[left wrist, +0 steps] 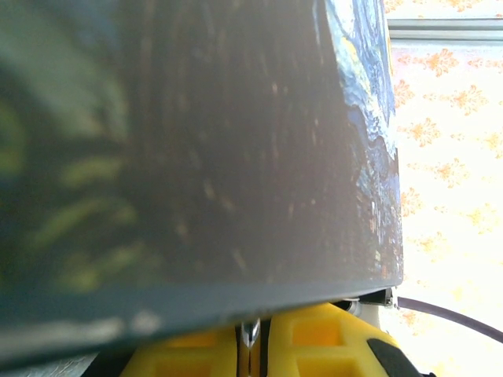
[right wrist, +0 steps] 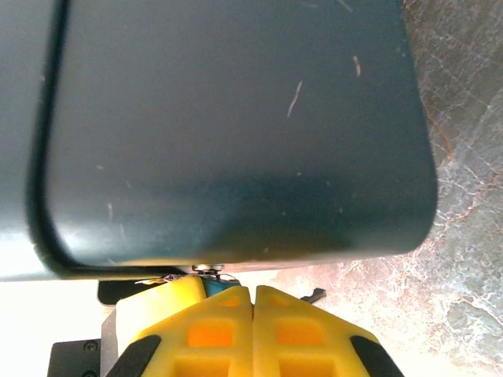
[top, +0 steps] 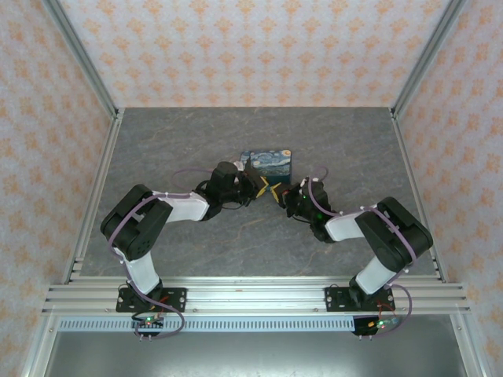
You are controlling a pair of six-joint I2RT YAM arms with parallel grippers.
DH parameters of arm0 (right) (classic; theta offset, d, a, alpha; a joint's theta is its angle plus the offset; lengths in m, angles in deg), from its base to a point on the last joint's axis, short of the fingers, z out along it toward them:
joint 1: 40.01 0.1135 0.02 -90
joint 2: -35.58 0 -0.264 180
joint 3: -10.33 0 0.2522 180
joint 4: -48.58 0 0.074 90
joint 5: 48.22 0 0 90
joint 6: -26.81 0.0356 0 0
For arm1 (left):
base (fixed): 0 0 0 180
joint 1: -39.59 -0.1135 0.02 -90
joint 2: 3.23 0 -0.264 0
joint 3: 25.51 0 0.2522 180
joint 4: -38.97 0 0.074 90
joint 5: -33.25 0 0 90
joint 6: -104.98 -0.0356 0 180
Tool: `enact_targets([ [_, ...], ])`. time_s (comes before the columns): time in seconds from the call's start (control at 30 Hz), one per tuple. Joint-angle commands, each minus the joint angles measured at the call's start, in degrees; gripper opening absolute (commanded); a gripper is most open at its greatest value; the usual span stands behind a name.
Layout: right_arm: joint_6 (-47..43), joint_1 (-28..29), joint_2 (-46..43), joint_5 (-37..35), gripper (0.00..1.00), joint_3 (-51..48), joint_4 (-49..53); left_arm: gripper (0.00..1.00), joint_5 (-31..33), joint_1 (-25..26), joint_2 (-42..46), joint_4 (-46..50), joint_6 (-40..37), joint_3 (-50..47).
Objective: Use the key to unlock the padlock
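My two grippers meet tip to tip just in front of the starry-print box (top: 266, 162). The left gripper (top: 258, 188) (left wrist: 251, 345) is shut on the padlock (left wrist: 250, 331), which stands up between its yellow fingers right under the box's edge. In the right wrist view the right gripper (top: 280, 194) (right wrist: 253, 292) has its fingers pressed together with only a slit between them. A bit of the teal padlock (right wrist: 212, 286) peeks out just past its left fingertip, with a metal part above it. I cannot see whether the key sits in the lock.
The dark box (left wrist: 196, 141) (right wrist: 236, 118) looms close over both wrist cameras. The left arm's yellow finger (right wrist: 153, 306) sits beside the padlock. Grey stone-look tabletop (top: 236, 236) lies open around the arms, with aluminium rails (top: 251, 298) at the near edge.
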Motion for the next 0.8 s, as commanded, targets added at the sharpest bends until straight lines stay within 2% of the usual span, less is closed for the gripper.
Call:
enact_targets([
  [0.0,-1.51,0.43,0.09,1.92,0.00,2.92,-3.19,0.00,-3.91,2.98,1.11,0.14,-1.63,-0.80],
  [0.33,-0.68,-0.21,1.32,3.41,0.00,2.04,-4.45,0.00,-0.40,2.98,1.03,0.61,-2.94,-1.84],
  [0.7,-0.75,-0.93,0.86,4.39,0.34,1.05,-4.34,0.00,2.12,2.74,0.47,1.69,-1.18,-2.36],
  [0.77,-0.85,-1.05,0.38,4.57,0.43,0.18,-4.04,0.00,2.55,2.63,0.20,1.99,-0.97,-2.40],
])
